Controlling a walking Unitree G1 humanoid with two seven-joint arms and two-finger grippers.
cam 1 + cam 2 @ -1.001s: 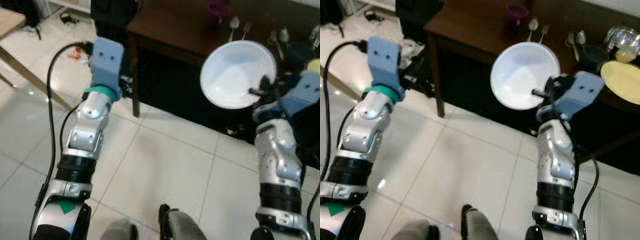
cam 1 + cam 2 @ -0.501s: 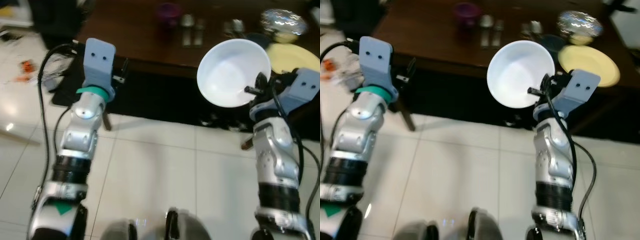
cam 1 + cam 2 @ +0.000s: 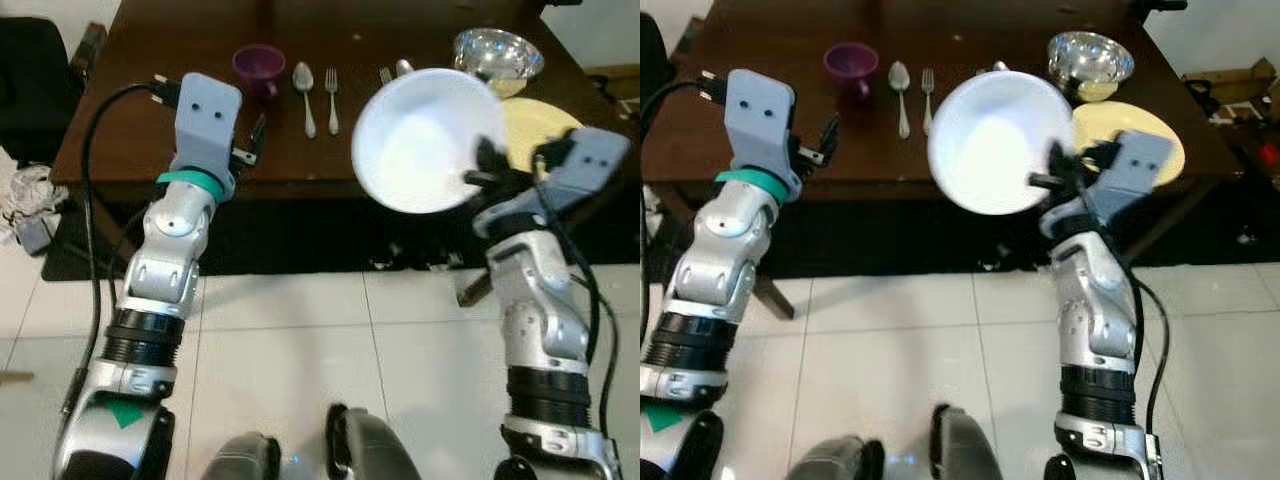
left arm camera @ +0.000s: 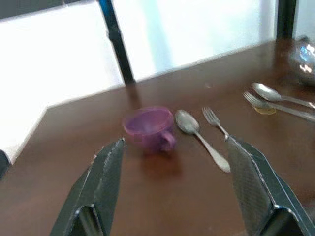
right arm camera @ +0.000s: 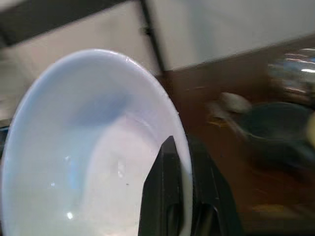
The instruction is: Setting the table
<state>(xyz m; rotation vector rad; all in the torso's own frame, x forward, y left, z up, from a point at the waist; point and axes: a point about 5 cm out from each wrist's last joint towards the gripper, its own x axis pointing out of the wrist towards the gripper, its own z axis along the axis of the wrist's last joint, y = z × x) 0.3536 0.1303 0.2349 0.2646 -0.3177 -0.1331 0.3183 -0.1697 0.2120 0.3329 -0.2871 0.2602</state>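
Left eye view: the right gripper (image 3: 478,172) pinches the white bowl (image 3: 425,140) by its rim above the table's (image 3: 140,110) near edge, while the left gripper (image 4: 172,191) hovers spread.

Dark brown wooden table (image 3: 140,90) on glossy white floor tiles (image 3: 290,360), bright window (image 4: 197,29) beyond.

Both silver arms are raised in front of the robot, bent at the elbow. The left end effector (image 4: 170,189) reaches over the near edge of the worktop (image 3: 120,120), its two black fingers (image 4: 106,179) spread wide apart with nothing between them. The right end effector (image 5: 184,196) is lifted, and its fingers pinch the rim of a white bowl (image 3: 425,140).
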